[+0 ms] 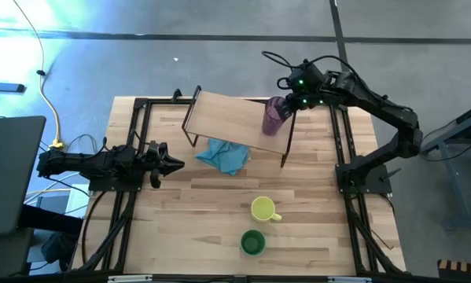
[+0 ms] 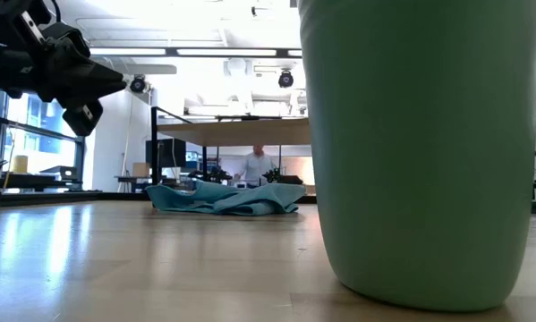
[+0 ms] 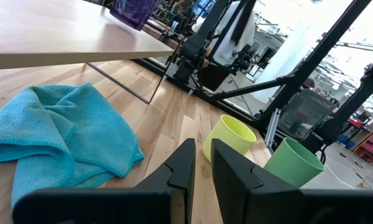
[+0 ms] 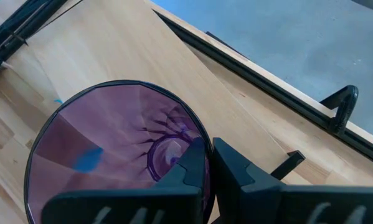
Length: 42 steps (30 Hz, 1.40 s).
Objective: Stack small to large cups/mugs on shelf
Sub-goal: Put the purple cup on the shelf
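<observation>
Tabletop point(image 1: 219, 204): teal cloth point(image 1: 223, 155) under shelf point(image 1: 235, 115) | right pincer point(image 4: 208, 163) grips purple tumbler point(image 1: 274, 115) rim | left pincer point(image 1: 172, 163) slightly open, empty

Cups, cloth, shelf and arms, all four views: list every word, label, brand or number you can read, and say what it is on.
None can be read.
Translucent purple tumbler, short yellow mug, green handleless cup: no print visible.
Crumpled teal cloth, light wooden shelf: plain.
Room beyond the table: signs too blurred.
</observation>
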### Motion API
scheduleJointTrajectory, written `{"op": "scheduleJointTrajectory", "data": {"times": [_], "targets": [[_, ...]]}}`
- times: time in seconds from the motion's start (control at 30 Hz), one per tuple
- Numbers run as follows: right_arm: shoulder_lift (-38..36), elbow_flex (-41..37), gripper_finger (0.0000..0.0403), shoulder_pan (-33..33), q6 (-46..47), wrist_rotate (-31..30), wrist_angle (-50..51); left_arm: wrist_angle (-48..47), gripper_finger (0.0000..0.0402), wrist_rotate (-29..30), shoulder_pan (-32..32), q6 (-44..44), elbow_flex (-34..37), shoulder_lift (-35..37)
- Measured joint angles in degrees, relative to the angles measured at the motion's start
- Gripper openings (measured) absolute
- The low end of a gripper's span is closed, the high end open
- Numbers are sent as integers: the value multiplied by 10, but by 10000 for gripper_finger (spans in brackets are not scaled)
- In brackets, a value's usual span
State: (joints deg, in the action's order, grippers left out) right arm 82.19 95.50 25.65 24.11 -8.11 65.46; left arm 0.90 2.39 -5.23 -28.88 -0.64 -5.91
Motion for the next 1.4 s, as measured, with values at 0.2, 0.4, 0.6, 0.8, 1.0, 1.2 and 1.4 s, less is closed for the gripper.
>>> {"op": "scheduleJointTrajectory", "data": {"times": [0.2,0.4,0.6,0.8,1.0,1.2,1.4], "targets": [[0,0,0,10,-1,-2,8,0,42,0,0,0,0,0],[0,0,0,10,-1,3,12,0,42,0,0,0,0,0],[0,0,0,10,-1,11,14,0,42,0,0,0,0,0],[0,0,0,10,-1,14,13,0,42,0,0,0,0,0],[0,0,26,10,-1,22,1,0,42,0,0,0,0,0],[0,1,46,10,1,22,-3,0,42,0,0,0,0,0],[4,1,47,10,5,22,-2,0,42,0,0,1,0,0]]}}
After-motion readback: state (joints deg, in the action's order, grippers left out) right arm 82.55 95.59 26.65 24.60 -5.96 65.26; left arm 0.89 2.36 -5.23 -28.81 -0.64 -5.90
